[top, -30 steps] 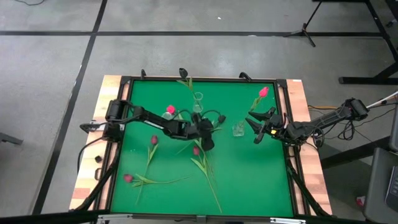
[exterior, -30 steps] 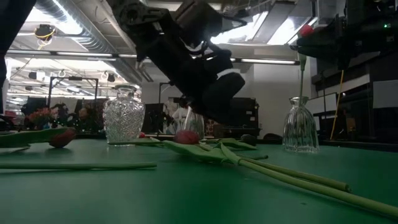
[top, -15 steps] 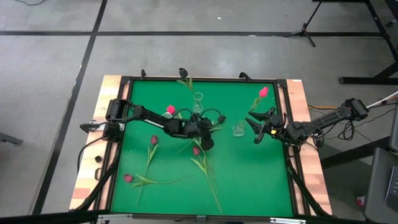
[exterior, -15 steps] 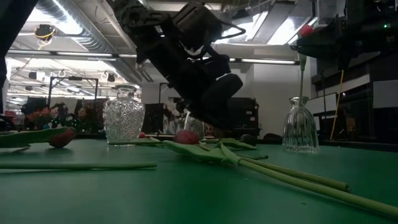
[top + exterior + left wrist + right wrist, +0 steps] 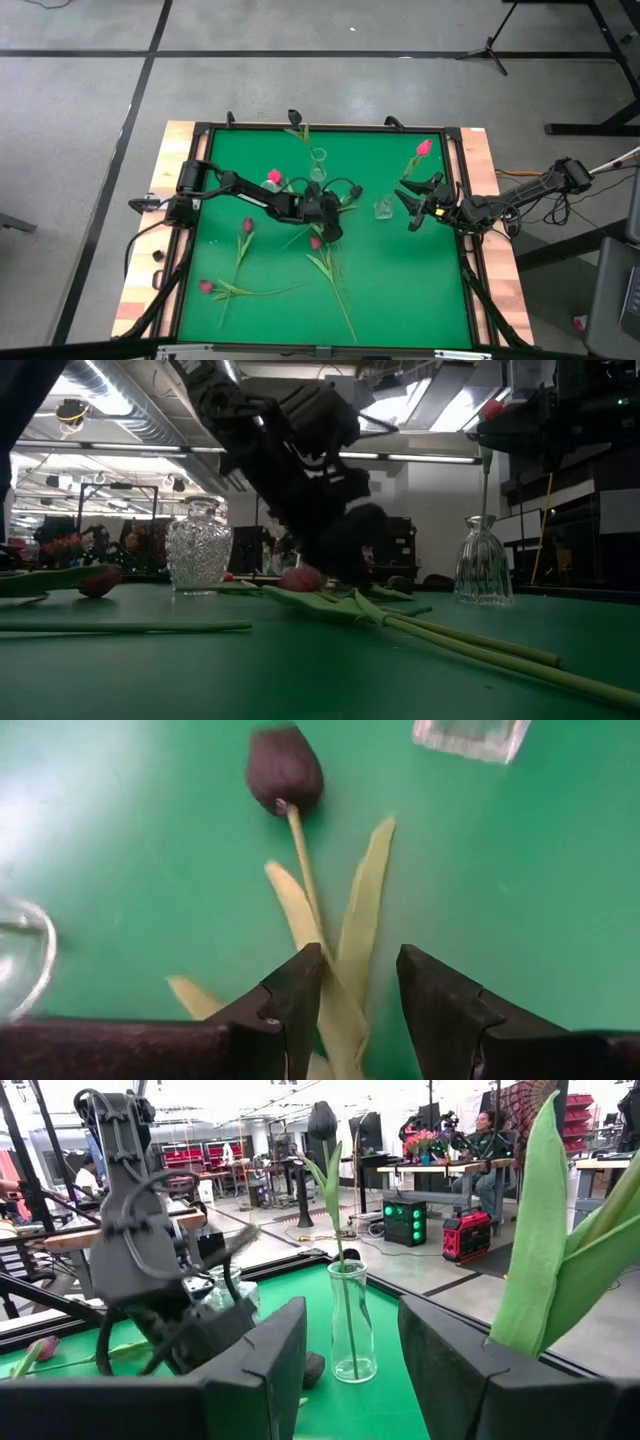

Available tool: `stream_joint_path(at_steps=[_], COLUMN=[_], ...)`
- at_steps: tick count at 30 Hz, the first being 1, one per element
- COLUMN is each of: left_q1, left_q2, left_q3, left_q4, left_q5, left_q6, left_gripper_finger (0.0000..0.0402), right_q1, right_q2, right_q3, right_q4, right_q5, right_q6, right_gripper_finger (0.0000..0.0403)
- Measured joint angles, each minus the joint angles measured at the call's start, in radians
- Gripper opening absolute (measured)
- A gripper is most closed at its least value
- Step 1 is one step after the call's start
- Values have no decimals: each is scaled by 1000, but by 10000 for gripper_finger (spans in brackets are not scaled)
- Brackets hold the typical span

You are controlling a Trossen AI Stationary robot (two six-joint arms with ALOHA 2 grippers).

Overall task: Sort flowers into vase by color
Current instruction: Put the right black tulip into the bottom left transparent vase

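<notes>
Our left gripper (image 5: pixel 331 228) sits low over the middle of the green table (image 5: pixel 400 290), fingers parted around the stem and leaves of a dark-headed tulip (image 5: pixel 285 770) lying flat; from the left wrist view the stem runs between the two fingers (image 5: pixel 300 990), and we cannot tell whether they touch it. Just beside the gripper lies a magenta tulip (image 5: pixel 316 243), its long stem running away toward the table's near edge. Farther off on the arm's own side we count two more lying tulips: a dull red one (image 5: pixel 247 226) and a pink one (image 5: pixel 205 286) near the corner.

Just behind the left gripper stand a cut-glass vase (image 5: pixel 198 547) with a bright pink tulip (image 5: pixel 274 177) and a slim clear vase (image 5: pixel 318 158) holding a near-black tulip (image 5: pixel 294 116) that leans over the far rail. A third, bell-shaped vase (image 5: pixel 483 563) stands between the two grippers with one stem in it.

Our right gripper (image 5: pixel 418 205) waits at the table's right edge, fingers spread apart, with a pink-red tulip (image 5: pixel 423 148) rising just beside it.

That makes three vases and seven tulips we can count. Open cloth lies toward the near right corner; the wooden border (image 5: pixel 495 240) frames the sides.
</notes>
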Motion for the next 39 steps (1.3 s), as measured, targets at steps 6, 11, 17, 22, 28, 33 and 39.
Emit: stream_joint_path(at_steps=[6, 11, 17, 22, 28, 33, 39], left_q1=[-11, -9, -10, -7, -8, -8, -8], left_q2=[-3, 3, 4, 4, 4, 4, 4], left_q3=[0, 0, 0, 0, 0, 0, 0], left_q4=[-5, -36, -49, -49, -54, -50, -32], left_q5=[-36, -29, -68, -75, -67, -66, -67], left_q6=[0, -11, -26, -27, -27, -28, -25], left_gripper_finger=[131, 131, 131, 122, 79, 35, 7], right_q1=[0, 0, 0, 0, 0, 0, 0], right_q2=[0, 0, 0, 0, 0, 0, 0], right_q3=[0, 0, 0, 0, 0, 0, 0], right_q4=[3, -1, -1, -1, -1, -1, -1], right_q5=[0, -9, -9, -10, -10, -10, -11], right_q6=[4, 24, 26, 26, 25, 25, 25], right_gripper_finger=[159, 159, 159, 159, 159, 159, 159])
